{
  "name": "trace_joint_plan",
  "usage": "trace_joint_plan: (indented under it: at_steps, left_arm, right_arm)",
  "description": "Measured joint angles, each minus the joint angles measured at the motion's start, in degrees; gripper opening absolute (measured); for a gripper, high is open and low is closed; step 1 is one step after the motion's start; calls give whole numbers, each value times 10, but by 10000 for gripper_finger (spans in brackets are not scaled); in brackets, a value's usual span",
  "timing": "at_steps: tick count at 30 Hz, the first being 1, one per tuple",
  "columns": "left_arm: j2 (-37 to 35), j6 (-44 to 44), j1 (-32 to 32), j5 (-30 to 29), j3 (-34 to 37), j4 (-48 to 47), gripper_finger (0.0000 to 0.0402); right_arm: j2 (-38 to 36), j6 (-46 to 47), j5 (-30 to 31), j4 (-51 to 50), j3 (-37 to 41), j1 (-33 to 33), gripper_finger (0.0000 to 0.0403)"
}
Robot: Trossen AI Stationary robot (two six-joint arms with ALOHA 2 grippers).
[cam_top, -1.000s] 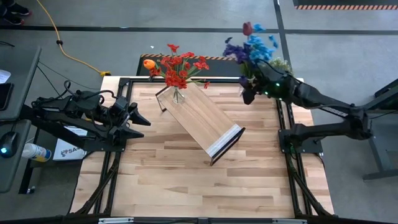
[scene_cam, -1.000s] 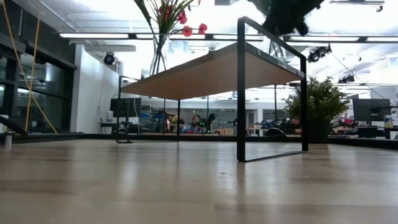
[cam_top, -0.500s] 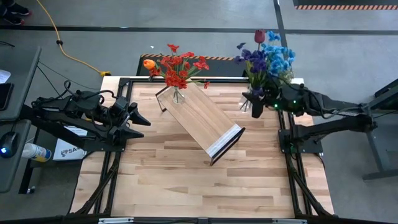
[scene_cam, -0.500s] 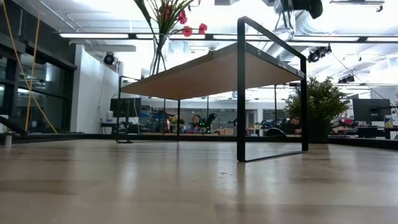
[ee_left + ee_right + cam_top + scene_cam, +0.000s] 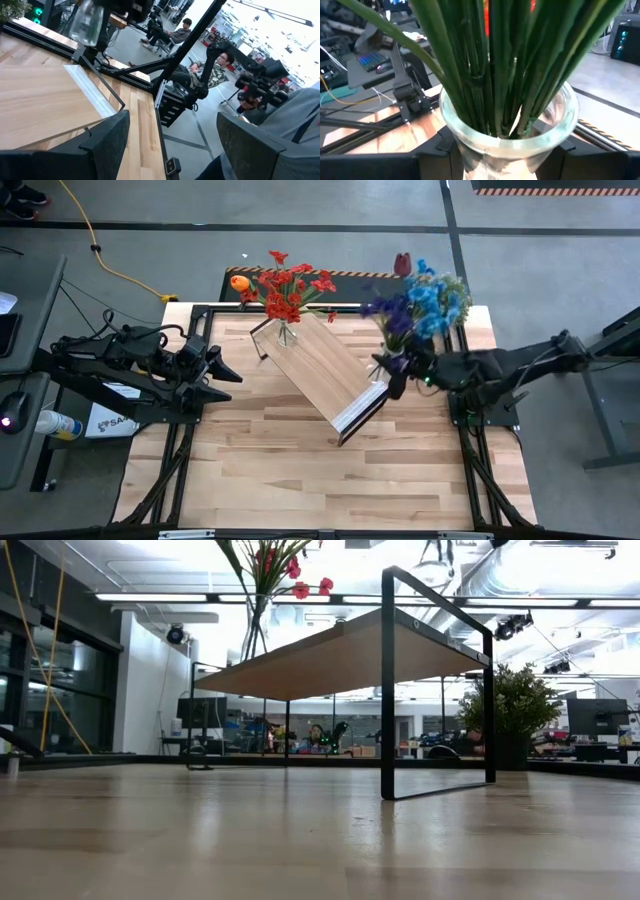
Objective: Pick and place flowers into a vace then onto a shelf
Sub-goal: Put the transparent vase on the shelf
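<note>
The shelf (image 5: 325,370) stands slantwise at mid-table on its dark frame legs (image 5: 388,690). A glass vase (image 5: 286,332) with red flowers (image 5: 288,288) rests by its base on the shelf's far end. My right gripper (image 5: 392,375) is shut on a second glass vase (image 5: 510,135) that holds blue, purple and maroon flowers (image 5: 420,305). It hangs by the shelf's white-edged end (image 5: 360,408). At the table's left side my left gripper (image 5: 232,370) is open and holds nothing; its wrist view shows the carried vase (image 5: 86,22) far off. My right gripper pinches the vase's glass wall below the flared rim (image 5: 465,150) between its two fingers (image 5: 432,160), one on each side. The fingers come about level from the table's right side. The vase is lifted clear and stands roughly upright, with the stems rising from its mouth.
A bushy potted plant (image 5: 515,710) stands at the far right corner. An orange bloom (image 5: 238,282) sticks out from among the red flowers. Dark frame rails (image 5: 455,420) run along the table's sides. People (image 5: 220,65) sit in the room beyond.
My right gripper has swung from the far right corner toward the near edge and the shelf's white-edged end. It turned as it went and kept hold of the vase of blue flowers, which has stayed lifted clear.
</note>
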State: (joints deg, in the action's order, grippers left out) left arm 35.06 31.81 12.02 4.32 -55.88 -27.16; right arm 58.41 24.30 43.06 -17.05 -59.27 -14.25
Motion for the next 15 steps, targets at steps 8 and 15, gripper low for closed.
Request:
trace_joint_plan:
  at_steps: [8,15]
  left_arm:
    - [0,1,0,10,0,0,333]
    - [0,1,0,13,0,0,333]
  right_arm:
    - [80,-1,68,57,0,-44,158]
    - [143,10,94,84,0,-47,158]
